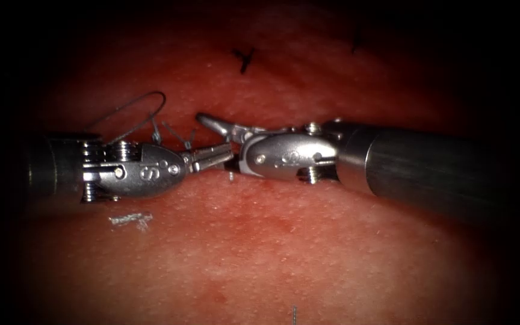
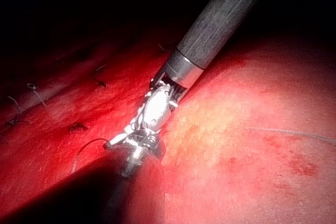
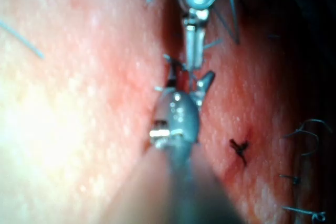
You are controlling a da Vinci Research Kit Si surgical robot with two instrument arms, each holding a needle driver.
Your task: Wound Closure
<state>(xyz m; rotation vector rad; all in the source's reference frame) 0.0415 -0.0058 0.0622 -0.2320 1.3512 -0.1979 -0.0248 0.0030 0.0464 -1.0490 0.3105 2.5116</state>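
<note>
The left tool [image 1: 215,157] is closed on thread [image 1: 133,114] at the cut; the right tool [image 1: 218,129], at its 3 o'clock, is held open, empty.

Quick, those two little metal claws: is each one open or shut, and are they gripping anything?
Left tool: jaws shut; what they grip cannot be told.
Right tool: jaws open, holding nothing visible.

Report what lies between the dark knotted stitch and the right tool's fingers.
Bare tissue, seen in the endoscope view: nothing crosses from the stitch to the right tool, its fingers open.
</note>
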